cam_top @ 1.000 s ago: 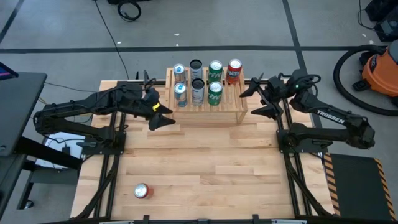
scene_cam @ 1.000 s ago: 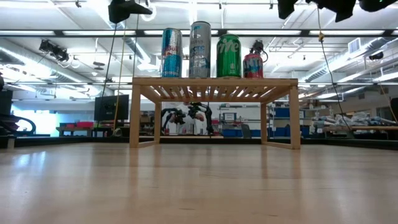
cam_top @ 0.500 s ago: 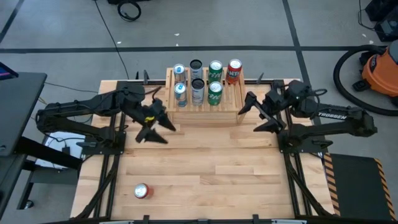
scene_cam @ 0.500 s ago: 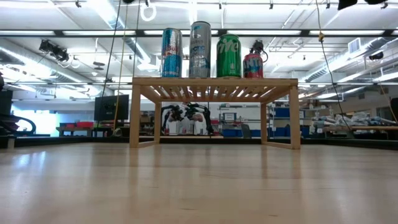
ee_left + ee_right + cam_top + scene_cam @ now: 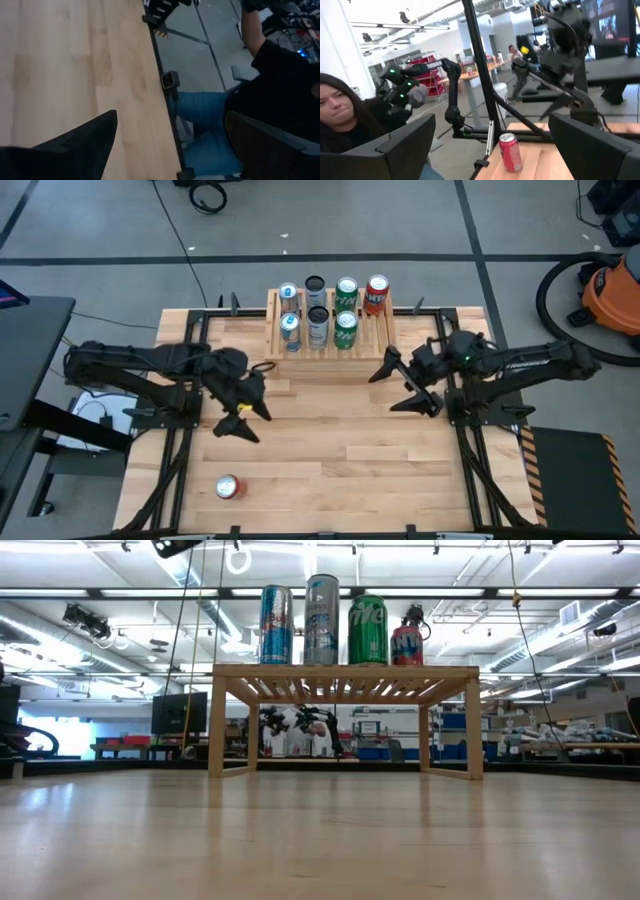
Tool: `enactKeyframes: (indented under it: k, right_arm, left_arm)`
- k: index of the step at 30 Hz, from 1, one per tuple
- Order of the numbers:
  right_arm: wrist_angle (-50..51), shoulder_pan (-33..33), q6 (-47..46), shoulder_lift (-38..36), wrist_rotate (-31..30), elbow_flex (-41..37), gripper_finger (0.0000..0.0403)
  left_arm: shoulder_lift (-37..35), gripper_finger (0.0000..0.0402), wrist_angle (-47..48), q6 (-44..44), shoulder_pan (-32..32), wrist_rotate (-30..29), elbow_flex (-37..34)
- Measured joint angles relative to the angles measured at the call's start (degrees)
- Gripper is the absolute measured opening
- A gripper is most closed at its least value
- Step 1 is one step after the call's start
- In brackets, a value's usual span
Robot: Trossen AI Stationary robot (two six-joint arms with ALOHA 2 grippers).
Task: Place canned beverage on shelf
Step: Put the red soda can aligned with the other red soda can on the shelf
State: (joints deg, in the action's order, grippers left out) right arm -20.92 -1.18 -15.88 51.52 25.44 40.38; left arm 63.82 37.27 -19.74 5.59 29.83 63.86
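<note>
Standing upright near the front edge of the bench [image 5: 330,480], the red can [image 5: 228,487] was the one drink not yet shelved; it also showed upright-looking in the right wrist view [image 5: 510,151], well apart from everything else. Nothing touched it. Up at the back, the shelf [image 5: 375,340] already carried seven cans [image 5: 317,312] in two rows: two blue-and-silver, two dark-and-silver, two green, one red at the right end of the back row. Free slats remained at the right of the front row, so I judged a slot was there for the last can.

Left end effector [image 5: 243,412] hovered over bare wood between shelf and red can, fingers apart, holding nothing; it sat nearer the can than the other arm did. Right end effector [image 5: 400,385] hung just in front of the shelf's right end, fingers spread wide, also empty.

Progress: most stock was placed; the pick, carry and set-down of the red can were all left. A seated person [image 5: 260,95] was beside the bench edge.
</note>
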Motion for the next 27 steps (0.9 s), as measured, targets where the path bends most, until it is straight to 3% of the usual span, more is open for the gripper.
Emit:
enactKeyframes:
  k: [7, 13, 20, 27]
  right_arm:
    - [-0.5, -4.7, 0.0, 4.7, -5.9, 0.0, 0.0398]
    - [-4.0, -7.6, 0.0, 7.2, -6.3, 0.0, 0.0398]
    - [-4.2, -9.3, 1.0, 7.5, -6.3, 0.0, 0.0398]
    - [-3.9, -9.8, 1.0, 7.4, -6.2, 0.0, 0.0398]
  left_arm:
    - [-0.1, 0.0373, 6.9, -2.8, 8.4, -8.4, 0.1]
    - [0.5, 0.0373, 13.6, -11.3, 15.4, -18.0, 0.1]
    - [4.0, 0.0373, 14.2, -22.1, 22.4, -22.1, 0.1]
    - [9.6, 0.0373, 19.6, -32.6, 26.4, -22.3, 0.1]
